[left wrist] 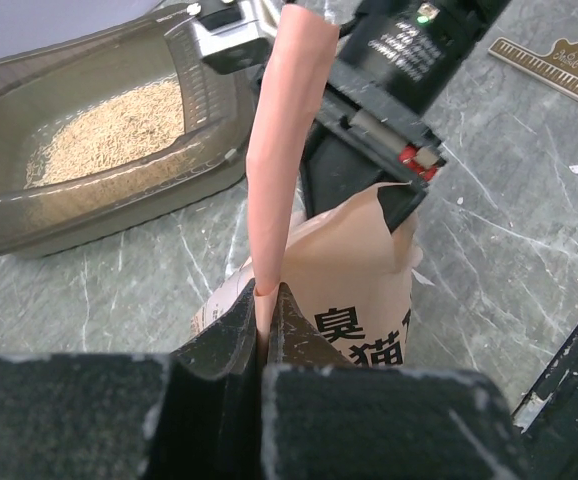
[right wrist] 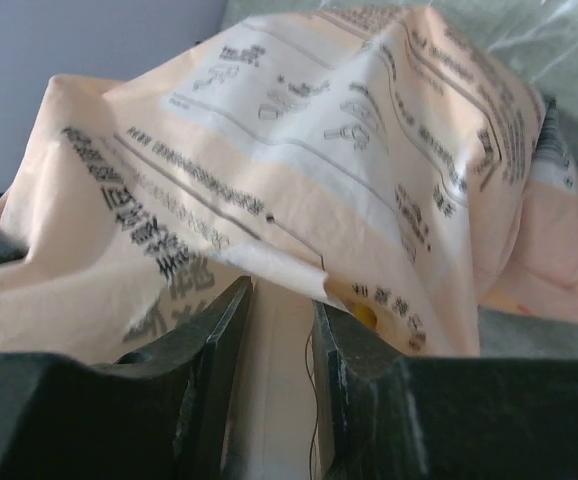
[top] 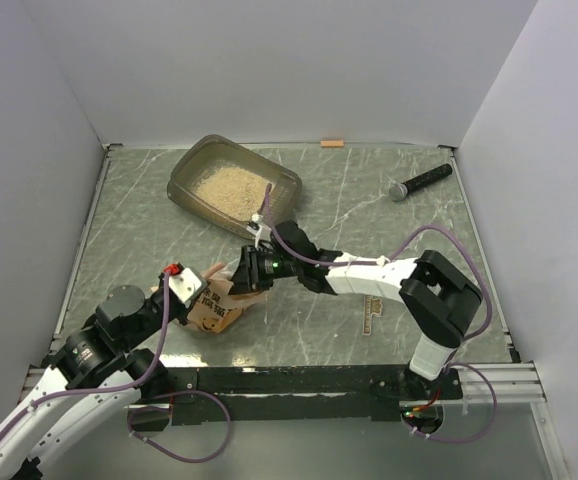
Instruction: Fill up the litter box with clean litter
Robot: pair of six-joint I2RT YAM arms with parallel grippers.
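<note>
The litter box [top: 287, 184] stands at the back centre-left and holds beige litter [top: 231, 187]; it also shows in the left wrist view [left wrist: 9, 215] with litter [left wrist: 109, 130] inside. The orange-pink pouch [top: 217, 308] sits on the table in front of it, held between both grippers. My left gripper [top: 201, 298] is shut on one thin edge of the pouch [left wrist: 364, 265], jaws pressed together [left wrist: 266, 300]. My right gripper [top: 245, 272] is shut on a fold of the pouch [right wrist: 319, 150] from the other side, with the fold between the jaws [right wrist: 281, 310].
A black microphone-like stick [top: 420, 182] lies at the back right. A small wooden ruler [top: 372, 316] lies under the right arm and shows in the left wrist view [left wrist: 554, 65]. A small orange piece [top: 332, 143] lies at the back wall. White walls enclose the table.
</note>
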